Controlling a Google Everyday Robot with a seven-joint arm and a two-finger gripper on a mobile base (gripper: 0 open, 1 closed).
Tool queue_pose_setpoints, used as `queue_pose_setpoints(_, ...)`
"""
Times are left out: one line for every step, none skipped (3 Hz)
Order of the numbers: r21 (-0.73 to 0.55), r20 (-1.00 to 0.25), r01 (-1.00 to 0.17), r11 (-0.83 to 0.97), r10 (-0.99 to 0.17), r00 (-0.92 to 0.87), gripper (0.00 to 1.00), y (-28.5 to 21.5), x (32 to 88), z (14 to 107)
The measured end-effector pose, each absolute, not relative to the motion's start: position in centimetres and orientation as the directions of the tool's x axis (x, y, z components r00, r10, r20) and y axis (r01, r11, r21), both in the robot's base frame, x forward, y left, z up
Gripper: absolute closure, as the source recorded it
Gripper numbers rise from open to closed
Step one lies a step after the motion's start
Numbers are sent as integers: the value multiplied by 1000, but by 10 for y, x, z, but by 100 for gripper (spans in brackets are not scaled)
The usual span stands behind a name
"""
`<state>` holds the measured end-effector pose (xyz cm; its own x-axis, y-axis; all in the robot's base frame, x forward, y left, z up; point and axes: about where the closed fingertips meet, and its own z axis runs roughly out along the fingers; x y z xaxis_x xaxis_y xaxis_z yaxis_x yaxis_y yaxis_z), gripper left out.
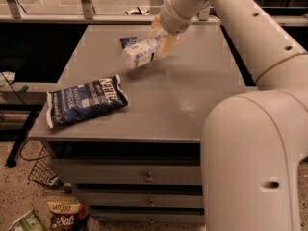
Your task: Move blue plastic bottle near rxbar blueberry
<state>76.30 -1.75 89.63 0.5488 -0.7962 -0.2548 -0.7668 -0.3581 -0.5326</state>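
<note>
Crinkled glossy chip bag [86, 100] lies flat at 8 o'clock on smooth grey desk [187, 95]. Toward 11, gripper [161, 39], jaws clamped on blue plastic bottle [140, 53]: pale cylinder, sideways above desk. Just behind, partly hidden: flat dark rxbar blueberry [127, 41].

"KETTLE" stands in pale letters on the chip bag [84, 102] at the near left of the table [192, 90]; its smaller print is too fine to read. A snack bag [65, 216] on the floor [14, 177], near left, shows "Salt". No print can be read on the label of the bottle [139, 53], clasped in the gripper [161, 36] over the far middle of the table, nor on the bar [127, 41] behind it.
</note>
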Motion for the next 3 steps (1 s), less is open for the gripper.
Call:
queue_pose_setpoints(-476,-260,-793,-380,-801,539,100,14,775,866)
queue_pose_setpoints(-448,-270,-820,-357,-820,505,100,24,788,850)
queue_pose_setpoints(-448,-270,-820,-358,-820,505,100,25,788,851)
